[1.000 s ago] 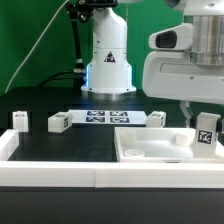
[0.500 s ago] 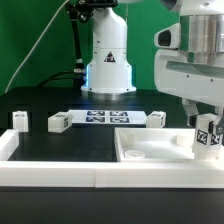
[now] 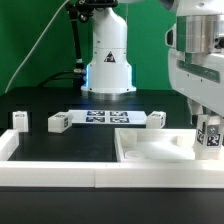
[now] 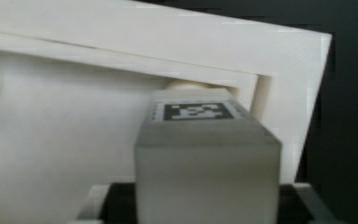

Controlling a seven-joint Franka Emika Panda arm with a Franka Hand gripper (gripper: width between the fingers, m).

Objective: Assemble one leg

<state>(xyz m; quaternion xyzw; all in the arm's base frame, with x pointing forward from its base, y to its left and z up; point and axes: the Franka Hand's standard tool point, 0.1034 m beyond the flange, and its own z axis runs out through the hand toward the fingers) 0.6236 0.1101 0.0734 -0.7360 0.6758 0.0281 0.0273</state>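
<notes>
My gripper (image 3: 208,126) is shut on a leg (image 3: 210,139), a small white chunky peg with a black-and-white tag on its face. It holds the leg upright over the corner of the large white square panel (image 3: 150,152) at the exterior view's right. In the wrist view the leg (image 4: 202,150) fills the middle, tagged end toward the panel's raised rim (image 4: 274,85), with my gripper (image 4: 202,200) dark on both sides of it. Whether the leg touches the panel is hidden.
Three more white legs lie on the black table: one (image 3: 19,119) at the far left, one (image 3: 57,121) beside the marker board (image 3: 100,117), one (image 3: 157,118) at its right end. A white border rail (image 3: 50,172) runs along the front. The arm's base (image 3: 108,60) stands behind.
My gripper has turned the leg, keeping it over the panel's right corner.
</notes>
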